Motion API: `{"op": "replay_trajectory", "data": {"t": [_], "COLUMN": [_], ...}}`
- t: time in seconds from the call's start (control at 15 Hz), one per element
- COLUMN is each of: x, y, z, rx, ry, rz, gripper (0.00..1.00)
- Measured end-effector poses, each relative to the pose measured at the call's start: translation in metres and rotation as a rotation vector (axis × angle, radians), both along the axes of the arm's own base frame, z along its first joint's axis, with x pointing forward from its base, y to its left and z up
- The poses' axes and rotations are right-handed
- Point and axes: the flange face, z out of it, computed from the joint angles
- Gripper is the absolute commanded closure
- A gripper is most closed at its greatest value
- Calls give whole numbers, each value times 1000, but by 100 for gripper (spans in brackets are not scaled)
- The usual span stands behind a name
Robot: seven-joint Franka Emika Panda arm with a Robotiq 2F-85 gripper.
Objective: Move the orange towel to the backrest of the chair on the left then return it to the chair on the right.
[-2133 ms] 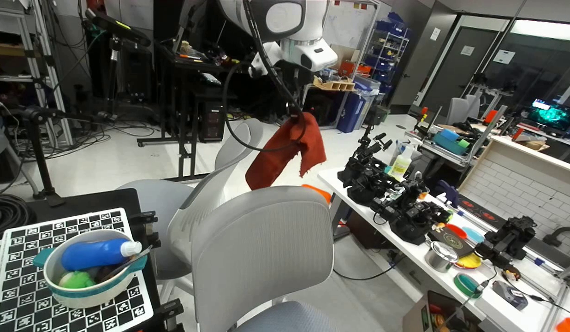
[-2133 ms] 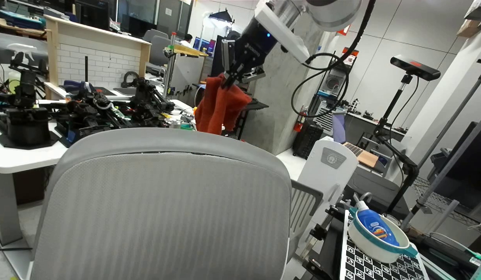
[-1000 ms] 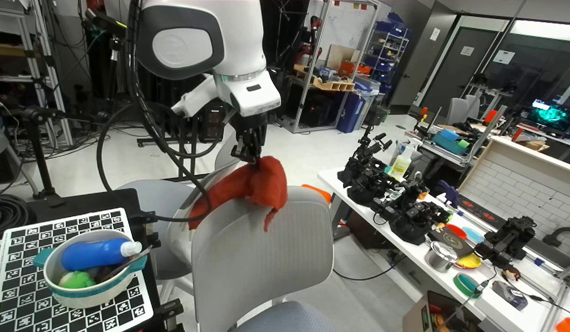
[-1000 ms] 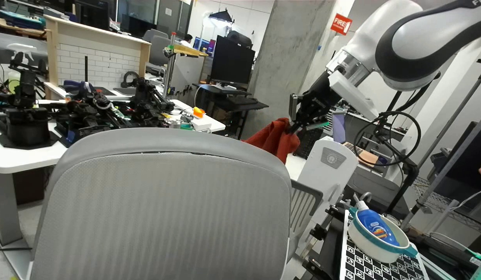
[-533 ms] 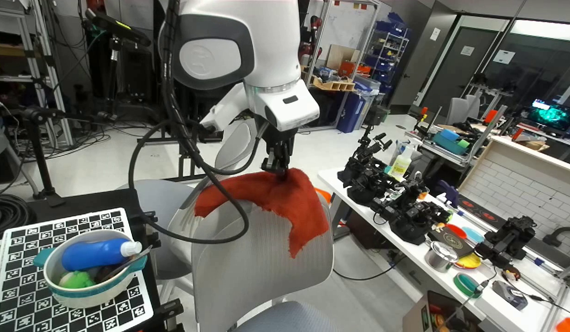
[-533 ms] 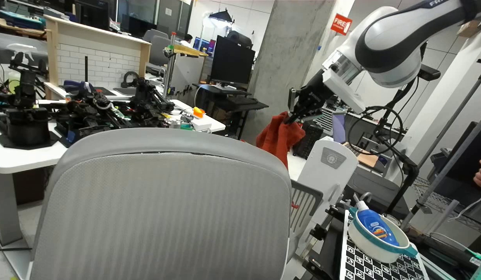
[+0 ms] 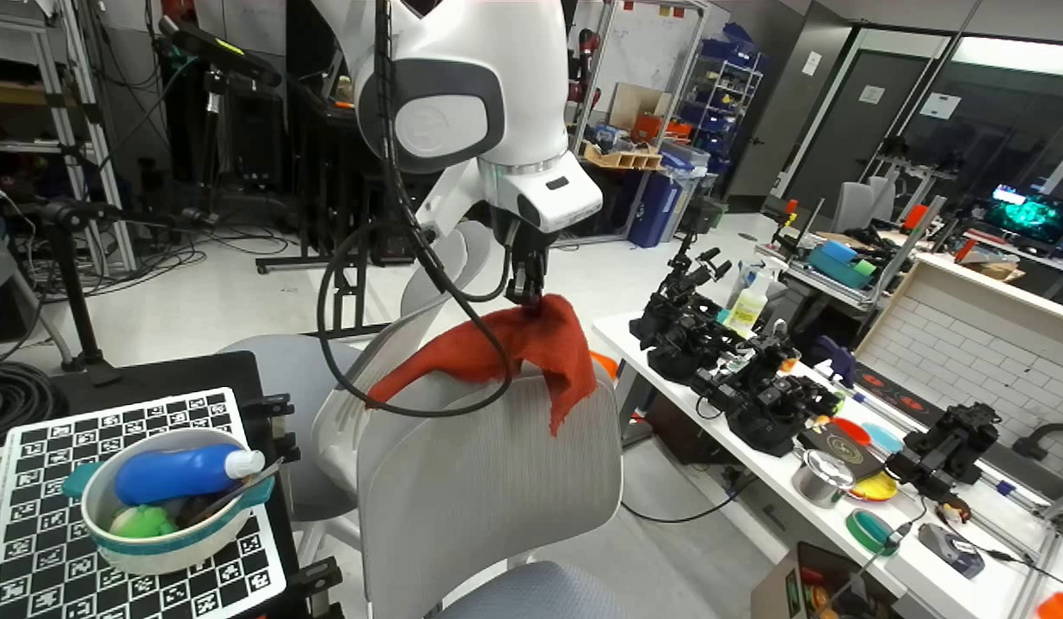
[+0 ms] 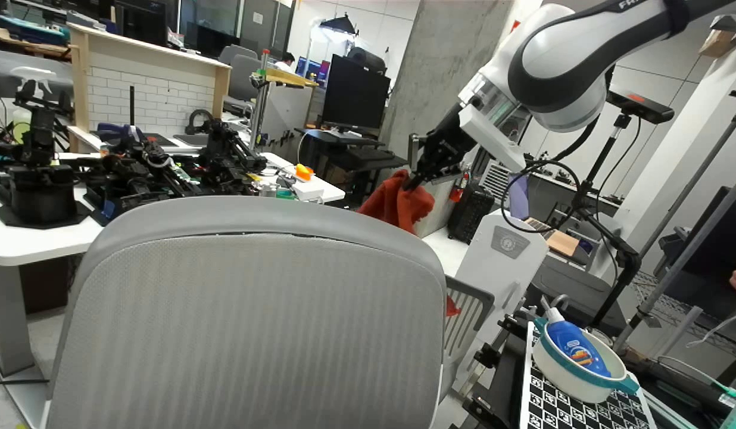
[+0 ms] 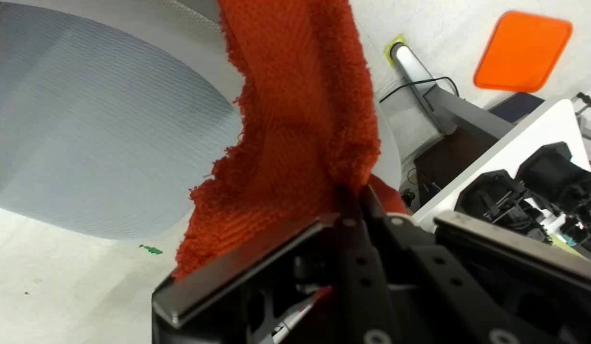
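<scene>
the white arm [image 7: 531,94] is the biggest thing here, leaning out overhead. below it the nearer chair [image 7: 497,473], in an exterior view, shows me its backrest broadside; the side-on chair [image 7: 335,447] stands just behind. which of them the task counts as left, i can't tell from here.

next in size, the orange towel [image 7: 531,340] hangs straight beneath the claw [image 9: 356,192], its long axis running roughly along the top edge of the nearer backrest rather than across it. a long tail slopes away toward the side-on chair; a shorter flap drops in front of the nearer backrest. whether either chair carries any of that cloth, or the grip bears it all, i couldn't swear to.

the claw is pinched on the towel, off-centre, nearer the short flap's end. in the wrist view the cloth bunches at the fingertips [image 9: 347,210] and runs away from them.

that lopsided hold is what i'd watch. to my mind the next move wants the length swung square over whichever rim is chosen before the claw lets go; released as it lies, the longer side might well drag the whole thing off.
</scene>
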Motion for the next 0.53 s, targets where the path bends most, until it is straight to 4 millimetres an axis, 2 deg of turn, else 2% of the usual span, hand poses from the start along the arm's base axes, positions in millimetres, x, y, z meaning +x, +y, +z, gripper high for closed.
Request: {"op": "replay_trajectory", "data": {"t": [0.27, 0.53], "x": [16, 27], "y": [36, 55], "z": [5, 8], "rx": [-18, -26], "ry": [-18, -31], "rz": [56, 80], "gripper": [99, 99]}}
